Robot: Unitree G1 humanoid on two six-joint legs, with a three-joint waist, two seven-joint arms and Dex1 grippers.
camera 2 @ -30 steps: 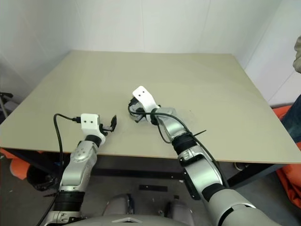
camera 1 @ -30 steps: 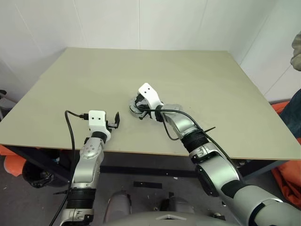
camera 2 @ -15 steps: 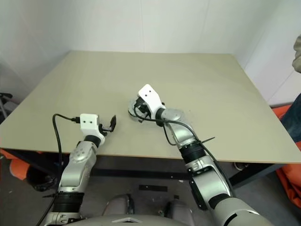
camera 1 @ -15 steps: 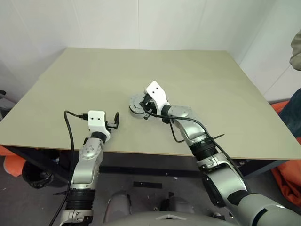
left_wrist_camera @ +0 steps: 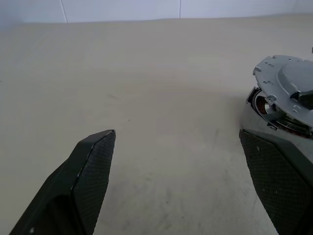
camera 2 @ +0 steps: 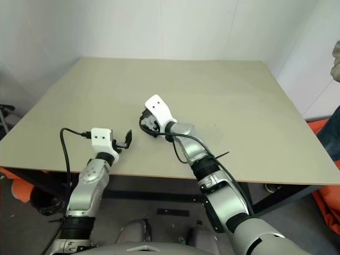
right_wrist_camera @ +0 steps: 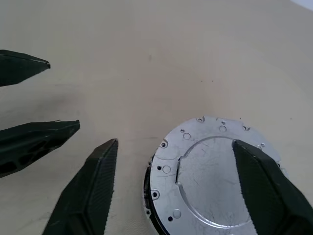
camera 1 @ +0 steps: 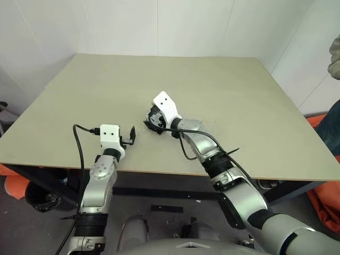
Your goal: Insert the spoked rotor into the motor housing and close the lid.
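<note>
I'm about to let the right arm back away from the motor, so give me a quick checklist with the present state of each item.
1. Lid on the housing: ok, though it looks tilted, with copper windings showing under its raised edge.
2. Lid fully seated: cannot tell.
3. Right claw open: ok, fingers spread, one beside the lid and one over it, not gripping it.
4. Right fingers free of the lid: cannot tell on the far side, where one finger overlaps the rim.
5. Left claw open and apart from the motor: ok, nothing between its fingers.
6. Rotor inside: cannot tell, the lid covers it.
</note>
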